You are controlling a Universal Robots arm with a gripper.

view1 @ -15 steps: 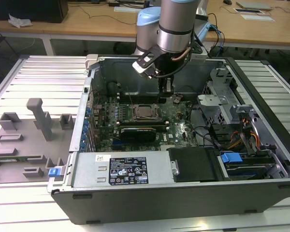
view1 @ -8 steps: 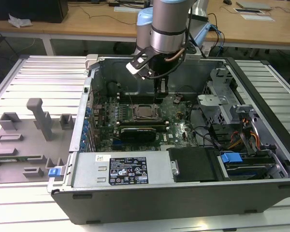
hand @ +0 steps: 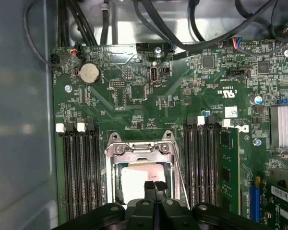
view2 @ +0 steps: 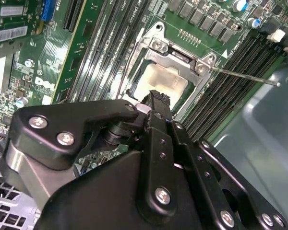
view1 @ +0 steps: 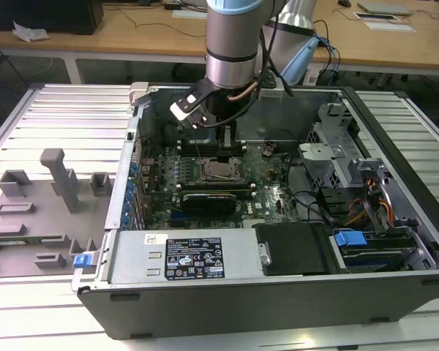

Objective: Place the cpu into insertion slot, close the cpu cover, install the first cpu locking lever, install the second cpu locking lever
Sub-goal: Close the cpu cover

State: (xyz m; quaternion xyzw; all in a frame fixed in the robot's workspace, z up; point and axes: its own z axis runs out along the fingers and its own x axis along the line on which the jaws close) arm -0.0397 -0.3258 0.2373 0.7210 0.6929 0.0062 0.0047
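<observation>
A grey fixture tray point(view1: 36, 212) lies on the slatted desk point(view1: 66, 110) at the exterior view's left, beside the open computer case point(view1: 278, 292). Inside, the insertion slot point(view1: 221, 170) holds the cpu point(hand: 134, 179), its pale face showing through the cpu cover point(hand: 139, 149), which lies flat. The pincer point(hand: 154, 186) hovers just above, fingers pressed together, empty. A thin lever rod point(view2: 245, 76) juts out free.

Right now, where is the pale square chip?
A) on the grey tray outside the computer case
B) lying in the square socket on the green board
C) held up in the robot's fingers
B: in the first wrist view the cpu lies in the insertion slot, and the fingers are shut together with nothing between them.
</observation>
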